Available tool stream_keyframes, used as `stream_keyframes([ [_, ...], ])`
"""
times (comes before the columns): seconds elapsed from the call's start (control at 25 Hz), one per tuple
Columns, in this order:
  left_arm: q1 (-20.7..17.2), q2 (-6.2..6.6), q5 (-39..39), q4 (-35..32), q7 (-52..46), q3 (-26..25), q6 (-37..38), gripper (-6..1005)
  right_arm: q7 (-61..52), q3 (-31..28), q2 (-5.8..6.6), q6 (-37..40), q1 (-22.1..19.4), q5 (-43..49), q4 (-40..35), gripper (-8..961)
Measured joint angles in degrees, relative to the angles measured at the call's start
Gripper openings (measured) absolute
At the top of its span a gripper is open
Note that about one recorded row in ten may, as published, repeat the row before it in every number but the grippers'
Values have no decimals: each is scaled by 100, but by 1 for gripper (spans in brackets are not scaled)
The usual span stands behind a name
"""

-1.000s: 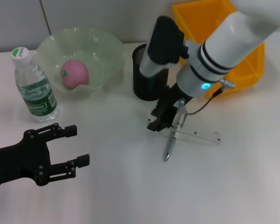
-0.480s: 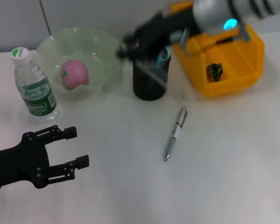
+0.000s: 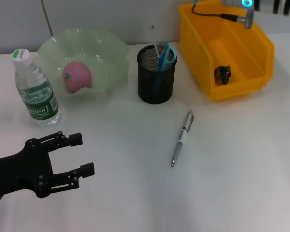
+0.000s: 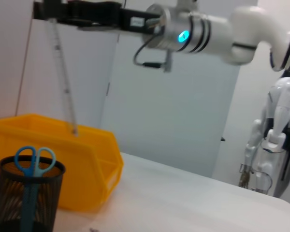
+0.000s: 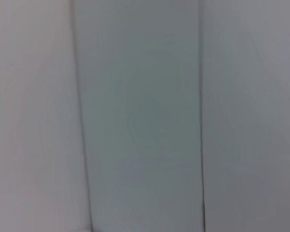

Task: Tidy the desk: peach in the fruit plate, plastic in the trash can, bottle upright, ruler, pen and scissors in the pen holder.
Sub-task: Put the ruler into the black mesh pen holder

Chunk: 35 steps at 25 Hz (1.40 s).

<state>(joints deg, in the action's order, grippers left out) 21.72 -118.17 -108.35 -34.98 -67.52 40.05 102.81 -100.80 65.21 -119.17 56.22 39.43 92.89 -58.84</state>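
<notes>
High above the desk, my right gripper (image 4: 50, 12) is shut on the clear ruler (image 4: 64, 82). The ruler hangs upright, its lower end above the pen holder (image 4: 24, 193) and apart from it. In the head view the right arm (image 3: 244, 5) shows at the top edge. The black mesh pen holder (image 3: 156, 77) holds blue scissors (image 3: 167, 54). A silver pen (image 3: 182, 137) lies on the table in front of it. The peach (image 3: 77, 76) sits in the green fruit plate (image 3: 111, 53). The bottle (image 3: 35, 89) stands upright. My left gripper (image 3: 77, 154) rests open, low at the near left.
A yellow bin (image 3: 261, 43) stands at the back right with a green scrap of plastic (image 3: 223, 73) inside. The white table runs bare between the pen and my left gripper. A wall rises close behind the plate and bin.
My right arm has lifted the ruler off the table beside the pen and swung it up and back over the pen holder. The pen stays lying on the table. The left arm barely shifted.
</notes>
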Motion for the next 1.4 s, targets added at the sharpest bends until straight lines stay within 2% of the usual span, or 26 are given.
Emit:
stream_keyframes([
  [0.16, 20, 2, 0, 1, -43, 9, 56, 798, 1059, 13, 2, -207, 179, -877, 818, 415],
  [0.28, 26, 5, 0, 0, -80, 8, 128, 798, 1251, -11, 2, -314, 304, -992, 1108, 418],
  [0.96, 34, 18, -20, -3, -38, 18, 265, 798, 1497, 88, -4, -744, 425, -967, 1647, 440],
  [1.4, 71, 10, -46, -15, -14, 38, 351, 797, 1810, 29, -7, -1034, 661, -1006, 2187, 454],
])
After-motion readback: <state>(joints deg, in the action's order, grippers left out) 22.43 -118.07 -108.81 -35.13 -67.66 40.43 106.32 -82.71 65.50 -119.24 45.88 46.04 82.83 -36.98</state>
